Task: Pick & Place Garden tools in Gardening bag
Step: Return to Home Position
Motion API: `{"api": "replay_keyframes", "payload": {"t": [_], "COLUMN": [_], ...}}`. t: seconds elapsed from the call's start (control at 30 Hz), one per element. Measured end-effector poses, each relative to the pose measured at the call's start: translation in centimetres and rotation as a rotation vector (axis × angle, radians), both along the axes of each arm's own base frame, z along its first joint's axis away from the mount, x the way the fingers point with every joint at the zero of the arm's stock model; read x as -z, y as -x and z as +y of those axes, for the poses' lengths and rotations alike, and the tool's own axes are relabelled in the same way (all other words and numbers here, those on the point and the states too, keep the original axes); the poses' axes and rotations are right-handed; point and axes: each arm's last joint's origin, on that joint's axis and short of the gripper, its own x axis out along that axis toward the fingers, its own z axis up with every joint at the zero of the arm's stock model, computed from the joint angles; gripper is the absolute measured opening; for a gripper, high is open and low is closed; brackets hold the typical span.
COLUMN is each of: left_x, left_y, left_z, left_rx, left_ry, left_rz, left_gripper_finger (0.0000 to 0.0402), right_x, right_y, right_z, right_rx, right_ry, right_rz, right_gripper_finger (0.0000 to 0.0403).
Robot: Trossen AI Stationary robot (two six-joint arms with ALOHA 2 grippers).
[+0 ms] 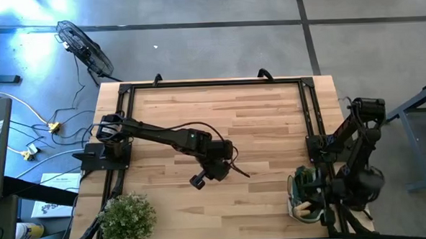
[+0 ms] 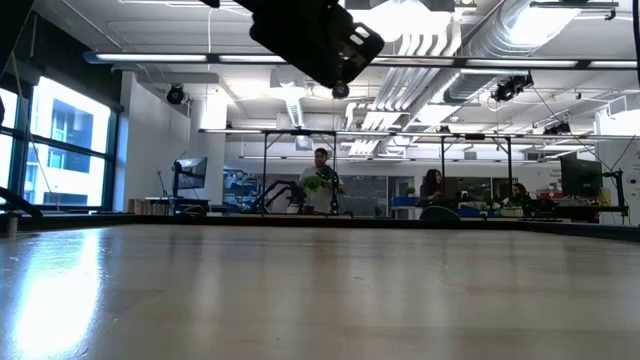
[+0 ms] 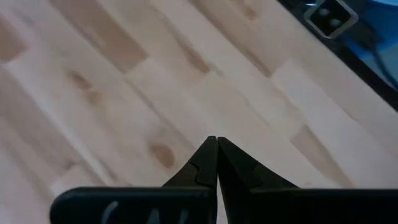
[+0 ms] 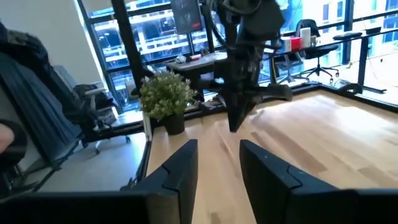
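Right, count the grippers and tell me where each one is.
2. The left gripper, shut, hangs over the middle of the table; the right gripper, open, sits at the right edge beside the bag.

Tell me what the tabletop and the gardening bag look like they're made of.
The tabletop looks like pale wood planks with a light sheen: grain, knots and board seams show. The gardening bag seems soft olive fabric with pale trim, though it is partly covered.

The right claw (image 4: 217,149) has its fingers spread over the wooden tabletop (image 4: 323,130). Ahead of it hangs the left claw (image 4: 237,124), pointing down; a potted plant (image 4: 166,96) stands farther off.
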Motion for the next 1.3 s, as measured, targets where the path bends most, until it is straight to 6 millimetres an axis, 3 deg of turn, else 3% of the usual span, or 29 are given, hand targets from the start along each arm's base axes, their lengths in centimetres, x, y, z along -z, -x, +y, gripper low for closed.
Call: {"api": "replay_keyframes", "payload": {"t": [0.17, 0.3, 0.4, 0.63, 0.77, 0.9, 1.03, 1.13, 1.3], "left_x": [-2.2, -5.3, -7.6, -12.4, -14.0, -14.5, -14.4, -13.5, -10.0], "left_y": [0.1, 1.0, 2.4, 7.1, 10.1, 13.6, 17.7, 20.4, 23.2], "left_z": [0.3, 0.6, 0.9, 2.0, 2.7, 3.3, 4.0, 4.4, 4.9], "left_rx": [-0.117, -0.200, -0.227, -0.326, -0.389, -0.391, -0.414, -0.428, -0.443], "left_ry": [-0.046, -0.060, -0.054, -0.114, -0.141, -0.140, -0.090, -0.033, 0.026], "left_rz": [-0.069, -0.131, -0.174, -0.243, -0.276, -0.332, -0.489, -0.642, -0.782], "left_gripper_finger": [0.0001, 0.0001, 0.0001, 0.0001, 0.0001, 0.0001, 0.0000, 0.0000, 0.0000], "right_x": [-2.5, -5.3, -7.2, -10.2, -11.0, -11.0, -9.6, -8.4, -5.8], "right_y": [-0.7, -1.0, -1.1, -0.7, -0.8, -1.1, -1.6, -2.5, -4.4], "right_z": [-1.6, -3.7, -5.6, -10.2, -12.0, -13.8, -14.7, -15.5, -16.4], "right_rx": [-0.030, -0.033, -0.017, 0.009, -0.013, -0.026, -0.185, -0.228, -0.288], "right_ry": [0.046, 0.105, 0.149, 0.188, 0.306, 0.370, 0.390, 0.334, 0.317], "right_rz": [-0.058, -0.116, -0.155, -0.216, -0.296, -0.311, -0.312, -0.239, -0.127], "right_gripper_finger": [0.0092, 0.0045, 0.0009, 0.0003, 0.0003, 0.0003, 0.0002, 0.0002, 0.0002]}}
